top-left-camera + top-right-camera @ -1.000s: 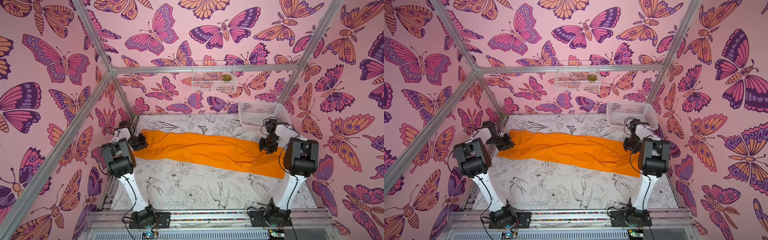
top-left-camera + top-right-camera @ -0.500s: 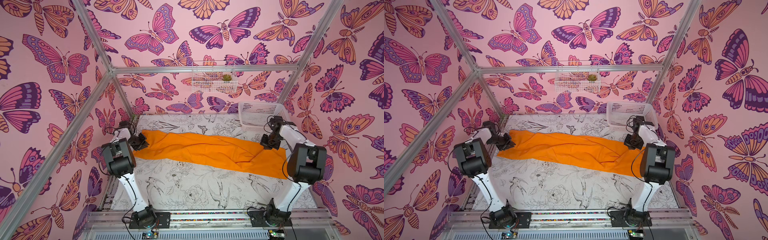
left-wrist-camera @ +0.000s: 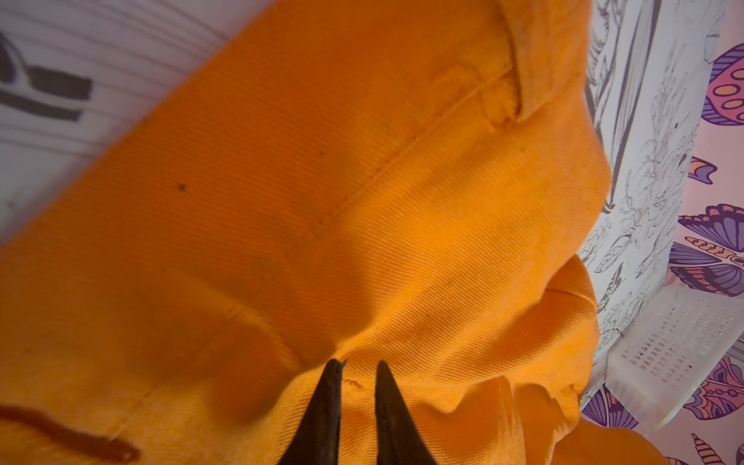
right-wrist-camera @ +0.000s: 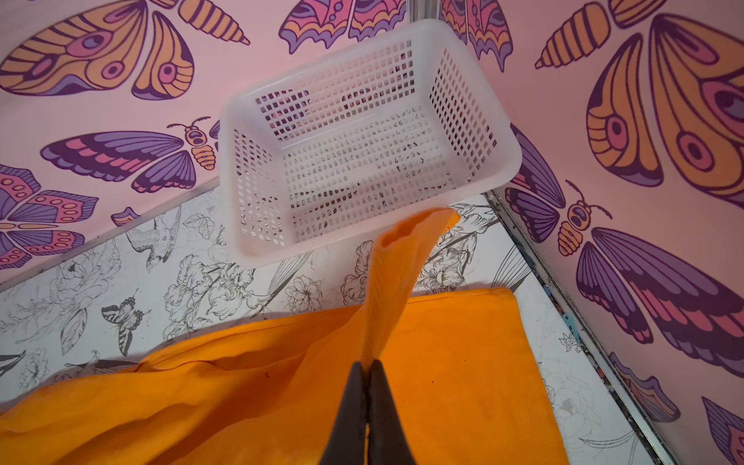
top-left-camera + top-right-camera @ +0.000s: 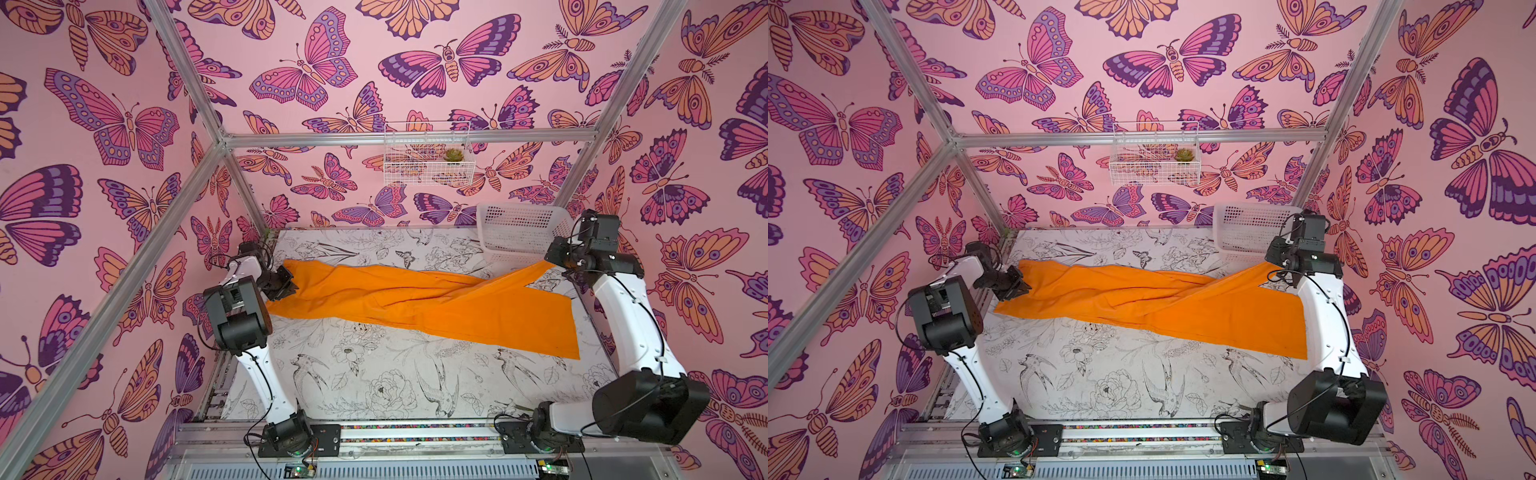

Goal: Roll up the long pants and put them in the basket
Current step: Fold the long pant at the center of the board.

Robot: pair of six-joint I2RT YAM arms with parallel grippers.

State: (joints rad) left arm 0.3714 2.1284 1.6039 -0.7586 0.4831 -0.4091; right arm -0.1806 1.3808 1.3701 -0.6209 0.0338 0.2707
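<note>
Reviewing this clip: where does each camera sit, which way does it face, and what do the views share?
Top views: high above the arm bases, looking down at the table and long pants; both arms show whole.
Left wrist: on the left arm, close over the pants; left gripper pinches the cloth.
Right wrist: on the right arm, facing the white basket by the back wall; right gripper is shut on a lifted leg hem.
Shared: pants and basket appear in every view.

From here I see a white plastic basket (image 5: 515, 226) at the far right corner of the tabletop, which is printed with birds and flowers (image 5: 374, 374). A wire shelf (image 5: 428, 176) hangs on the butterfly-papered back wall (image 5: 307, 70), holding a small green succulent (image 5: 453, 155).
</note>
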